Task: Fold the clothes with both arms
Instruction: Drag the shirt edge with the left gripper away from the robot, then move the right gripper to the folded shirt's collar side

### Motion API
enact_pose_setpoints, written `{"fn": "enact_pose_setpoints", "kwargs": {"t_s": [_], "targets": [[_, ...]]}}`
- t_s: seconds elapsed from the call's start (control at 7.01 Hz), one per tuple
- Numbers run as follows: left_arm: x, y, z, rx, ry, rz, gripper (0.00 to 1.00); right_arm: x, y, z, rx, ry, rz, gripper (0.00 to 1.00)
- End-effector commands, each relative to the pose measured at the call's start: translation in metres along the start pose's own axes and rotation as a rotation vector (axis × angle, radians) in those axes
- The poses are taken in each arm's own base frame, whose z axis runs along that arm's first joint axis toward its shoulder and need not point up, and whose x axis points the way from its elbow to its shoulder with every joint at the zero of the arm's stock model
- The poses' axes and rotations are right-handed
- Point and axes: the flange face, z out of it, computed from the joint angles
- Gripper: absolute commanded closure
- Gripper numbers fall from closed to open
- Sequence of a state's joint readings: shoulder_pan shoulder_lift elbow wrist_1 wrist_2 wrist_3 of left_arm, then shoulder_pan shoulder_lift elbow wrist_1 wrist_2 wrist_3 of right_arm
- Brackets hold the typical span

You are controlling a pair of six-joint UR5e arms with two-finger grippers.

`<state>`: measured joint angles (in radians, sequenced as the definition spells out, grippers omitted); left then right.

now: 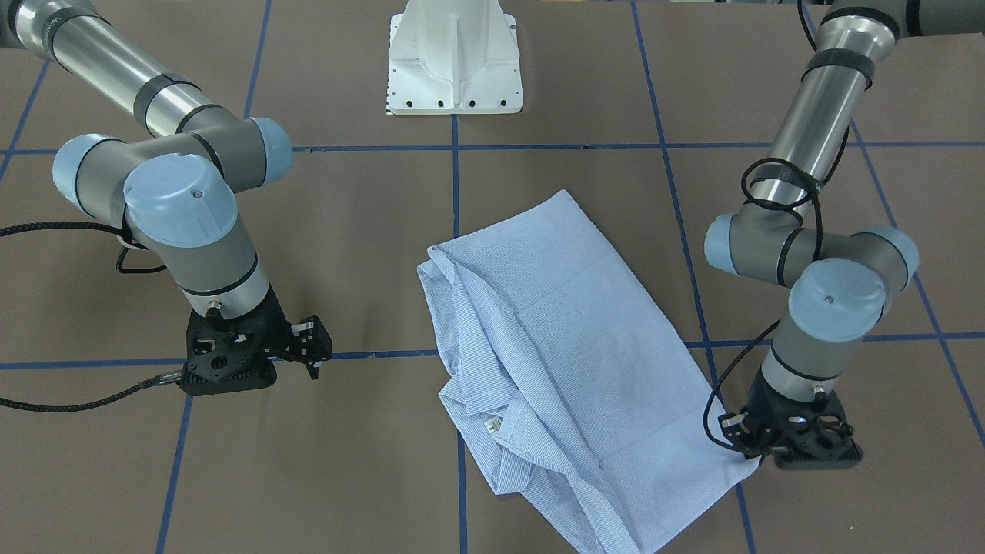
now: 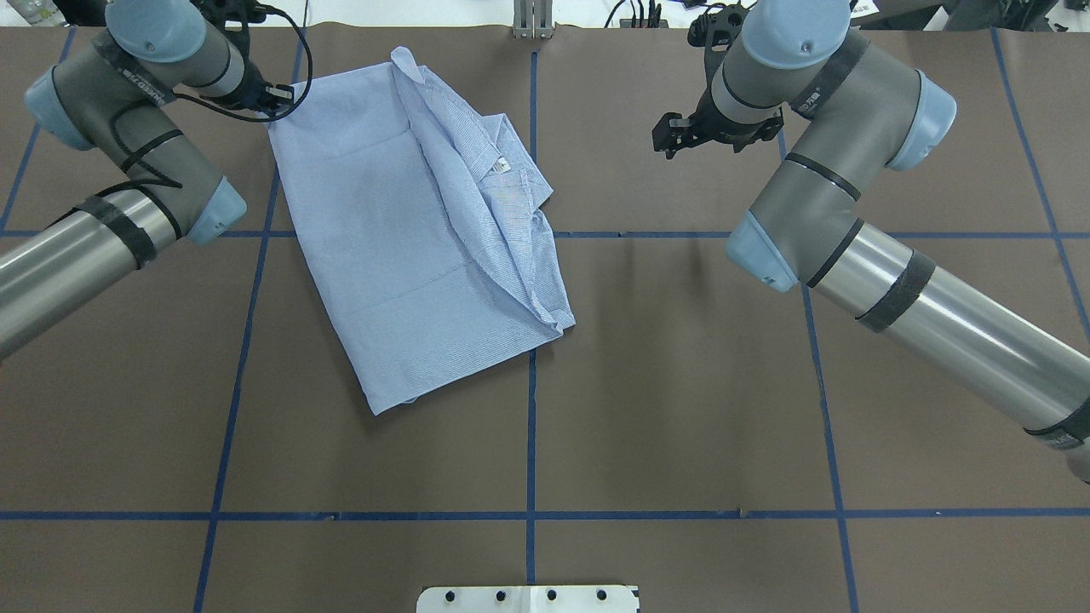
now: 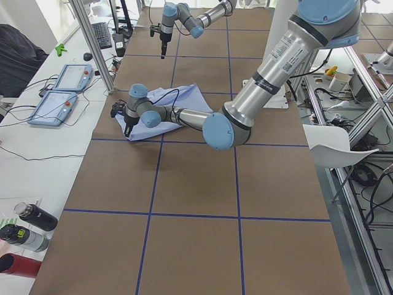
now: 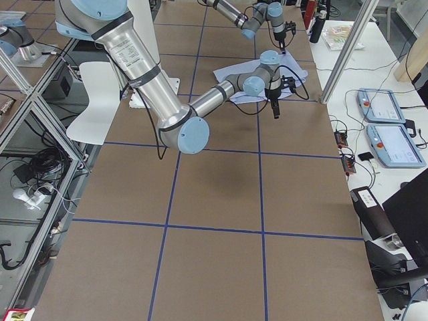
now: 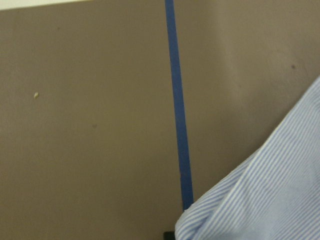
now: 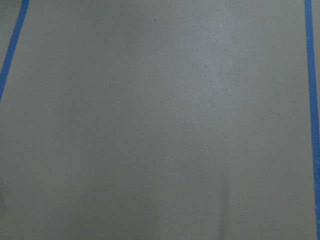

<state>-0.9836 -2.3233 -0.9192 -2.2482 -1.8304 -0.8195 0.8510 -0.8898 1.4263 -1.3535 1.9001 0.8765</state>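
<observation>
Closest to the front-facing camera, at the bottom of the frame, lies the low end of the striped shirt, light blue and white. It rests flat on the brown table and runs slantwise from the bottom, a bit right of the middle, up to the middle of the frame. Its right side is smooth. Its left side is bunched in folds, and a small white tag shows there. At the shirt's lower right corner sits the left gripper, low at the table, touching the cloth edge or just beside it. Its jaws are together. In the left wrist view that corner of cloth fills the lower right of the frame and covers the end of one of the blue tape lines. A little farther back, at the left of the front-facing frame, the right gripper hangs over bare table, well apart from the shirt, with its jaws apart and nothing in them. The right wrist view shows only table and tape. The blue tape lines cut the table into big squares. Behind the grippers, the left arm goes up to the upper right and the right arm to the upper left. Farthest back, at the top middle, stands the white base.
</observation>
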Motion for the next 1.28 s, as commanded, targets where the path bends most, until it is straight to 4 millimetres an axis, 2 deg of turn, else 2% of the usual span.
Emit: {"fn": "enact_pose_setpoints", "kwargs": {"t_s": [0.0,0.14,0.29,0.43,0.71,0.86,1.0,1.14], "targets": [[-0.002,-0.029,-0.017,0.053,0.024,-0.005,0.00,-0.018,0.005,-0.001,0.000,-0.017,0.044,0.00],[-0.012,-0.009,-0.027,-0.002,0.106,0.002,0.00,-0.059,0.019,-0.003,-0.018,-0.046,0.141,0.00],[-0.025,0.019,-0.047,-0.018,0.168,0.029,0.00,-0.095,0.047,0.000,-0.054,-0.073,0.243,0.00],[-0.024,0.022,-0.055,-0.012,0.178,0.032,0.00,-0.122,0.077,0.004,-0.089,-0.087,0.340,0.01],[-0.030,0.031,-0.055,-0.012,0.181,0.030,0.00,-0.160,0.134,0.023,-0.093,-0.063,0.548,0.03],[-0.030,0.033,-0.054,-0.012,0.180,0.030,0.00,-0.173,0.152,0.028,-0.104,-0.049,0.606,0.07],[-0.028,0.034,-0.054,-0.012,0.179,0.031,0.00,-0.184,0.156,0.027,-0.101,-0.019,0.691,0.21],[-0.027,0.035,-0.055,-0.011,0.182,0.031,0.00,-0.193,0.167,0.030,-0.099,-0.014,0.729,0.28]]}}
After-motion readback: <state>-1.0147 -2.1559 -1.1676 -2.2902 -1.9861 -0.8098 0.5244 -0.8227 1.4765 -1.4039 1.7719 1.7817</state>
